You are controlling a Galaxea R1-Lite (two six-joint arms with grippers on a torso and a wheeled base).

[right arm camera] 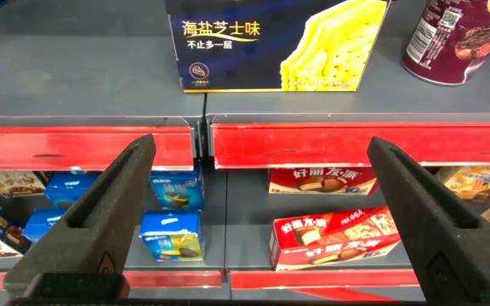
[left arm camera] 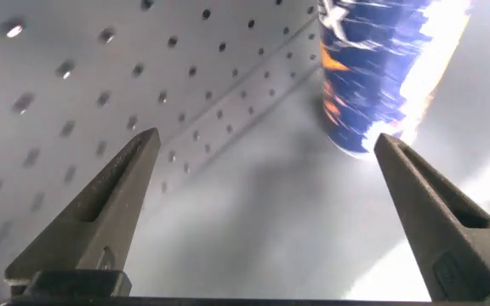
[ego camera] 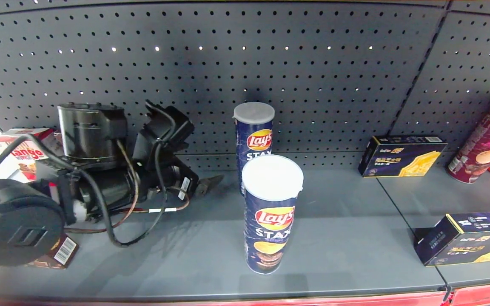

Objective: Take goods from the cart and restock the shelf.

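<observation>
Head view: front can [ego camera: 272,212] near shelf edge [ego camera: 185,292]

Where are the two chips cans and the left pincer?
front chips can [ego camera: 270,221], head view, on its label.
back chips can [ego camera: 258,140], head view, on its label.
left pincer [left arm camera: 266,140], left wrist view, midway between its fingertips.

shelf [ego camera: 347,238]: matt grey painted metal, smooth
pegboard back panel [ego camera: 313,63]: same matt grey metal, perforated
front can [ego camera: 270,238], by the shelf's front edge: glossy printed wrap
front can lid [ego camera: 272,177]: whitish matt plastic, smooth
rear can [ego camera: 253,142], by the back edge: glossy wrap, translucent plastic lid
dark box [ego camera: 402,156], back edge: printed cardboard, slight sheen
price rail [right arm camera: 356,146]: glossy red plastic strip
left gripper [left arm camera: 266,221]: fingers [left arm camera: 100,221] matt dark plastic, smooth
</observation>
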